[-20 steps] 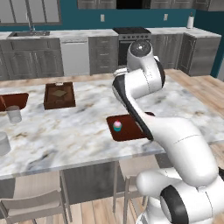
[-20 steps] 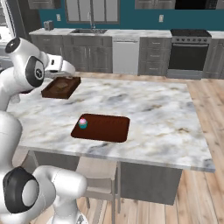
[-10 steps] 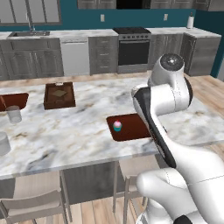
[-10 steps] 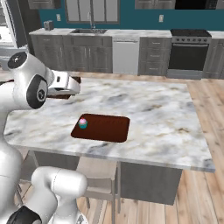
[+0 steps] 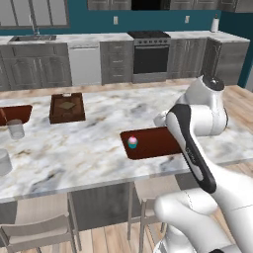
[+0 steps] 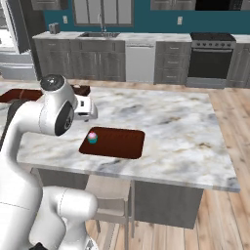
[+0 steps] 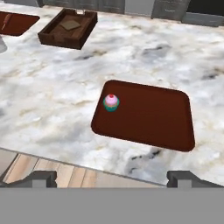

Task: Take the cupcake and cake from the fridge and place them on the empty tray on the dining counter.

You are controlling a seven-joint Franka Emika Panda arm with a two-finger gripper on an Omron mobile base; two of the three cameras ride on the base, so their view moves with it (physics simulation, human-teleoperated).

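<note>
The cupcake (image 7: 111, 102) sits on the tray (image 7: 153, 116) on the dining counter (image 7: 65, 87), near one corner. My gripper (image 7: 112, 177) is wide open and holds nothing. I think the cake comes next, so I must go to the fridge.

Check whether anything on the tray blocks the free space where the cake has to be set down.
Nothing visible does. The cupcake stands near one end of the tray; the rest of its surface is bare. The cake itself is not visible here.

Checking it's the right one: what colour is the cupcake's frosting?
Pink, over a teal wrapper; the cupcake shows best in the hand view.
</note>
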